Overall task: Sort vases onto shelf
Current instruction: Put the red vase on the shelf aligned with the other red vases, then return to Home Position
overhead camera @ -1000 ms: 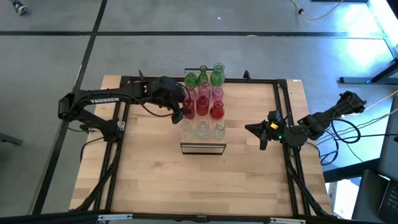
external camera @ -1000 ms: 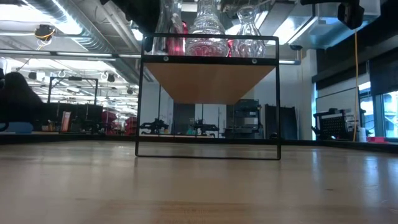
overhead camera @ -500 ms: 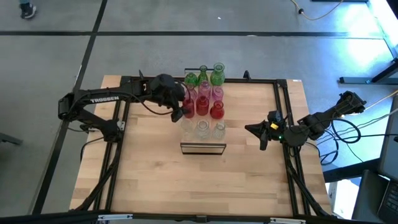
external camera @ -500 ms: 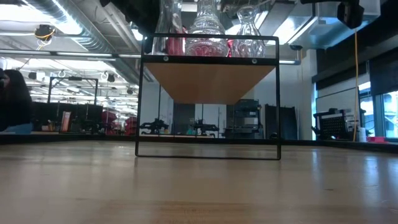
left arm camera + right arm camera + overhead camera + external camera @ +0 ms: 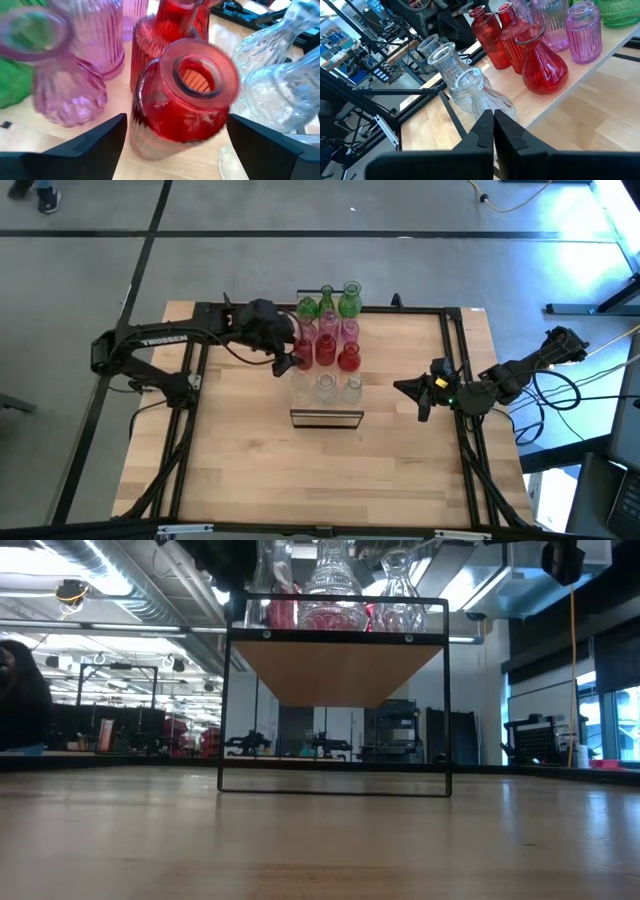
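From above, the shelf (image 5: 326,417) runs from the middle of the tabletop (image 5: 250,470) to its far edge, and the vases (image 5: 327,345) crowd its top in rows: green at the far end, then pink, then red, with clear ones nearest the shelf's dark-framed near end. The near half of the tabletop lies bare, as do broad strips along the left and right edges. The left arm stretches in from the left edge, nearly level, its left gripper (image 5: 287,363) at the shelf's left side beside the red row. The right arm is folded low by the right edge, its right gripper (image 5: 405,388) pointing toward the shelf and well apart from it.

At table height, the shelf's dark frame (image 5: 335,698) stands square in the middle with open wood in front and on both sides; clear and red vases show on its top.

From the left wrist, the fingers (image 5: 90,142) stand spread wide on either side of a red vase (image 5: 185,97), not touching it as far as I can see; pink vases sit beside it, clear ones on the other side.

From the right wrist, the fingers (image 5: 492,130) are pressed together on nothing, aimed at the clear vases (image 5: 465,90) at the shelf's edge.
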